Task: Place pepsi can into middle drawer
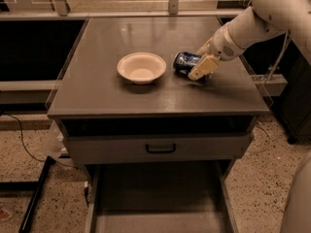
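The pepsi can (184, 61), dark blue with silver ends, lies on its side on the gray cabinet top (107, 86), to the right of a cream bowl. My gripper (200, 58) reaches in from the right and straddles the can's right end. One cream finger (202, 67) is in front of the can and the other is behind it. The fingers are closing around the can, which still rests on the top. The middle drawer (155, 193) is pulled open at the bottom of the view, a shallow gray tray with nothing in it.
The cream round bowl (141, 67) sits at the centre of the cabinet top, just left of the can. A shut drawer front with a black handle (160, 148) lies above the open tray. Cables lie on the speckled floor (24, 144) to the left.
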Tool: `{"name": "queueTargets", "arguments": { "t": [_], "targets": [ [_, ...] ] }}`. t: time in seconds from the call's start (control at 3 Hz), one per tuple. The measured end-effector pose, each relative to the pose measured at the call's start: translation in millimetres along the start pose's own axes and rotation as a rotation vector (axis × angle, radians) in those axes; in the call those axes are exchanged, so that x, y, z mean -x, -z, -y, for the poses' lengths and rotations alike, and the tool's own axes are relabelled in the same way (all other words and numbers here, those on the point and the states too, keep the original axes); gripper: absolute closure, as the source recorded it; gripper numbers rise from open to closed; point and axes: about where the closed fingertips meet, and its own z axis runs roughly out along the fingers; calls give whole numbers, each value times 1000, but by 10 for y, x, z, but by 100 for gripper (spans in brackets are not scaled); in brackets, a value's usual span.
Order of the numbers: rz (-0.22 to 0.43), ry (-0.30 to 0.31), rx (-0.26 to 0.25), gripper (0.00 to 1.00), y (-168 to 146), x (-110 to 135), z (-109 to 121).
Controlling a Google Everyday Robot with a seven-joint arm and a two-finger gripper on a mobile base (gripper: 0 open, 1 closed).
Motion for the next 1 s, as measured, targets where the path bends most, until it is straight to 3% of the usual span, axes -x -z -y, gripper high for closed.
{"name": "queueTargets", "arguments": {
  "t": [0.67, 1.0],
  "targets": [
    [0, 0, 0, 88, -1, 0, 0],
    [0, 0, 0, 100, -1, 0, -1]
  ]
}}
